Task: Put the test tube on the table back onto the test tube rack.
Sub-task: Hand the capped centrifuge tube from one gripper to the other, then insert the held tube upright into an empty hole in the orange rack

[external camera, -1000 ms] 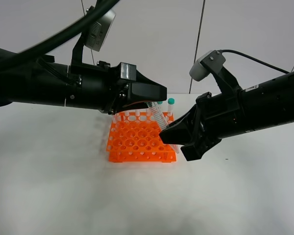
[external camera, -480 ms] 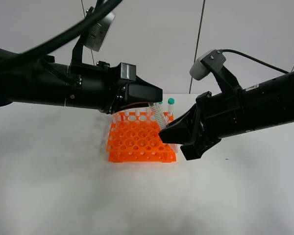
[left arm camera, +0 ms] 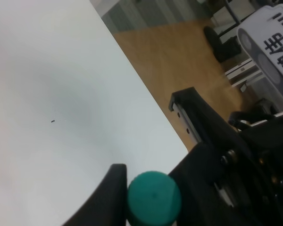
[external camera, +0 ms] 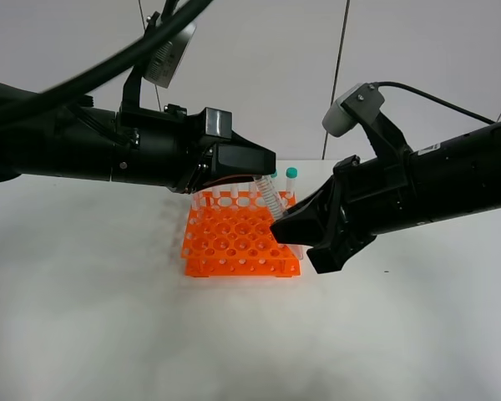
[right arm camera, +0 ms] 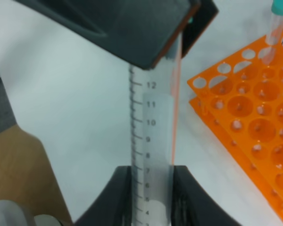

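My left pincer (left arm camera: 151,181) is clamped on the test tube (right arm camera: 151,122) at its cap, holding it tilted in the air at the right side of the test tube rack (external camera: 230,242). The right pincer (right arm camera: 152,179) sits narrow round its lower half, and I can't tell if it grips. Uneven letting-go could swing the tip past the holes.

A test tube (external camera: 270,199) slants between left gripper (external camera: 265,163) and right gripper (external camera: 280,227) over rack (external camera: 230,242).

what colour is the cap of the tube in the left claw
The cap is teal green, clearest in the left wrist view.
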You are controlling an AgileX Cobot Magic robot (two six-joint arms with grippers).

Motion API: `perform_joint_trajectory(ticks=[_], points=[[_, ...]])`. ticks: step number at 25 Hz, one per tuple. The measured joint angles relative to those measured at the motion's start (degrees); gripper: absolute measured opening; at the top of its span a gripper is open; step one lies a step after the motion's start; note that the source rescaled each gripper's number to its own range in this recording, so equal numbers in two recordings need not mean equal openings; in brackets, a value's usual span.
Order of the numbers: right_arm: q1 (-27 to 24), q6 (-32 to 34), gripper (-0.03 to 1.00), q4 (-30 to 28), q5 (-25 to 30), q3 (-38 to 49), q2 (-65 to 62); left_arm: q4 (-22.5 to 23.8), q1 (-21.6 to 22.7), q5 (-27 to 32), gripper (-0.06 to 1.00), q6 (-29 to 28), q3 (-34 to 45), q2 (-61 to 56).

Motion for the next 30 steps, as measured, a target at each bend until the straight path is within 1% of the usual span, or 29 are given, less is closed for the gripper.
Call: perform_joint_trajectory(ticks=[1,2,4,5,8,11,13,15,16,19,21,24,25,27,30], points=[[0.0,-0.33,0.5,0.0,-0.57,0.0,0.0,0.01,0.0,0.41,0.0,0.0,0.0,0.0],[0.0,-0.56,0.7,0.0,-1.35,0.0,0.0,0.01,-0.08,0.65,0.0,0.0,0.0,0.0],[0.0,-0.62,0.89,0.0,-1.57,0.0,0.0,-0.06,-0.08,0.65,0.0,0.0,0.0,0.0],[0.0,-0.62,0.93,0.0,-1.57,0.0,0.0,-0.06,-0.08,0.65,0.0,0.0,0.0,0.0],[0.0,-0.68,0.98,0.0,-1.13,0.0,0.0,-0.1,-0.08,0.65,0.0,0.0,0.0,0.0],[0.0,-0.68,0.99,0.0,0.1,-0.16,0.0,-0.1,-0.08,0.65,0.0,0.0,0.0,0.0],[0.0,-0.07,0.99,-0.26,2.57,-1.56,0.04,-0.1,-0.08,0.65,0.0,0.0,0.0,0.0],[0.0,3.09,0.99,-1.28,5.74,-4.74,0.06,-0.1,-0.08,0.65,0.0,0.0,0.0,0.0],[0.0,5.66,0.99,-2.42,7.49,-6.77,0.06,-0.1,-0.08,0.65,0.0,0.0,0.0,0.0],[0.0,16.13,0.99,-10.31,13.06,-13.27,0.06,-0.1,-0.08,0.65,0.0,0.0,0.0,0.0],[0.0,24.19,0.99,-17.86,17.39,-17.52,0.06,-0.1,-0.08,0.65,0.0,0.0,0.0,0.0],[0.0,33.34,0.99,-27.44,23.55,-23.01,0.06,-0.1,-0.08,0.65,0.0,0.0,0.0,0.0],[0.0,35.56,0.99,-30.17,25.04,-24.32,0.06,-0.1,-0.08,0.65,0.0,0.0,0.0,0.0],[-0.11,38.53,0.99,-34.54,26.33,-25.63,0.06,-0.1,-0.08,0.65,0.0,0.0,0.0,0.0],[-2.63,42.55,0.99,-38.96,26.64,-25.99,0.41,-0.1,-0.08,0.65,0.0,0.0,0.0,0.0]])
